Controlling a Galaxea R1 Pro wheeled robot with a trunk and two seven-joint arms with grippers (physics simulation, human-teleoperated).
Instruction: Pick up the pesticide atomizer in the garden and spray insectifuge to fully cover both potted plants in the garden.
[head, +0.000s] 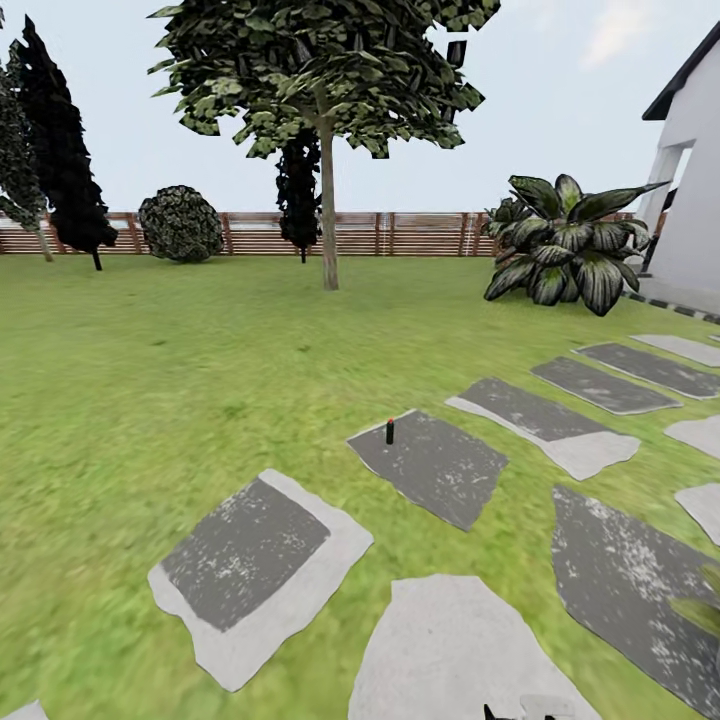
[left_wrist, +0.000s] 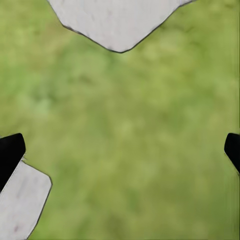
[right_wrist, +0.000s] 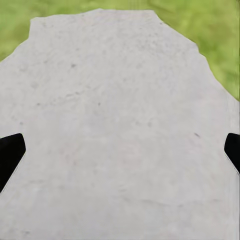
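Note:
The pesticide atomizer (head: 390, 431), a small dark bottle with a red tip, stands upright at the far corner of a dark grey stepping stone (head: 432, 468) on the garden lawn (head: 150, 360), a few steps ahead of me. The two potted plants are out of view. My left gripper (left_wrist: 120, 150) is open over grass, with its dark fingertips (left_wrist: 10, 152) wide apart and nothing between them. My right gripper (right_wrist: 120, 150) is open too, and hangs above a pale stepping stone (right_wrist: 120, 100) with nothing in it.
Stepping stones curve from the near foreground toward the right. A big striped-leaf bush (head: 565, 245) and a white house wall (head: 690, 200) stand at the right. A tree (head: 327, 200), a round shrub (head: 180, 224) and a brown slatted fence (head: 400, 233) close the far side.

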